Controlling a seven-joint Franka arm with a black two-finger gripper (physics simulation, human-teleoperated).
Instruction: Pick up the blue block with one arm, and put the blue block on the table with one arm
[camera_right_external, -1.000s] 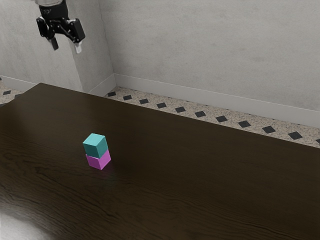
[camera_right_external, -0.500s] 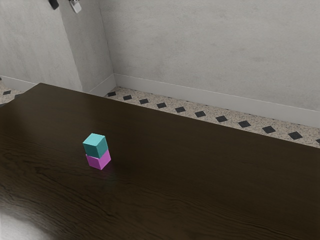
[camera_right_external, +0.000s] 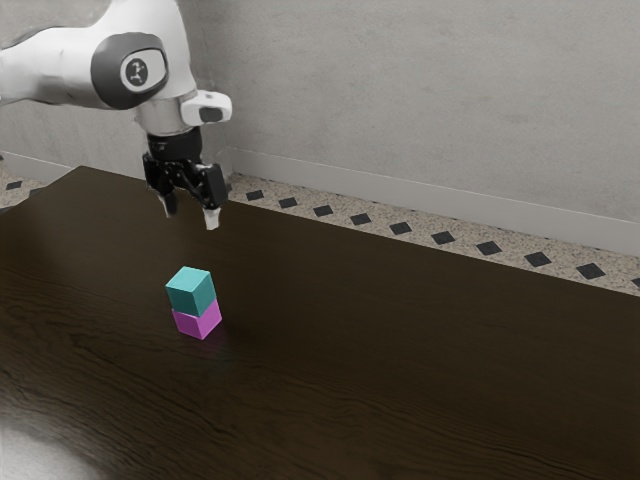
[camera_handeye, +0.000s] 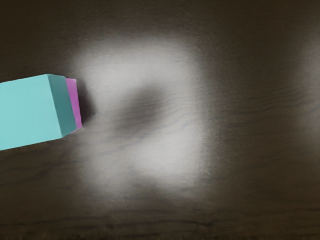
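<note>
My black gripper (camera_right_external: 191, 219) hangs above the table in the exterior view, its two fingers spread with nothing between them. Below it, and apart from it, a teal-blue block (camera_right_external: 190, 291) rests on top of a magenta block (camera_right_external: 198, 320), which stands on the dark wooden table (camera_right_external: 400, 360). In the wrist view the blue block (camera_handeye: 27, 112) is large and cut off by the picture's edge, with a strip of the magenta block (camera_handeye: 74, 102) showing beneath it.
A grey wall (camera_right_external: 430, 100) rises behind the table, with a floor of dark diamond tiles (camera_right_external: 400, 229) between them. Bright reflections (camera_handeye: 170, 150) lie on the tabletop in the wrist view.
After rising out of the exterior view, my gripper is back, lower and farther toward that view's right, above the stack. Both blocks have stayed where they were.
</note>
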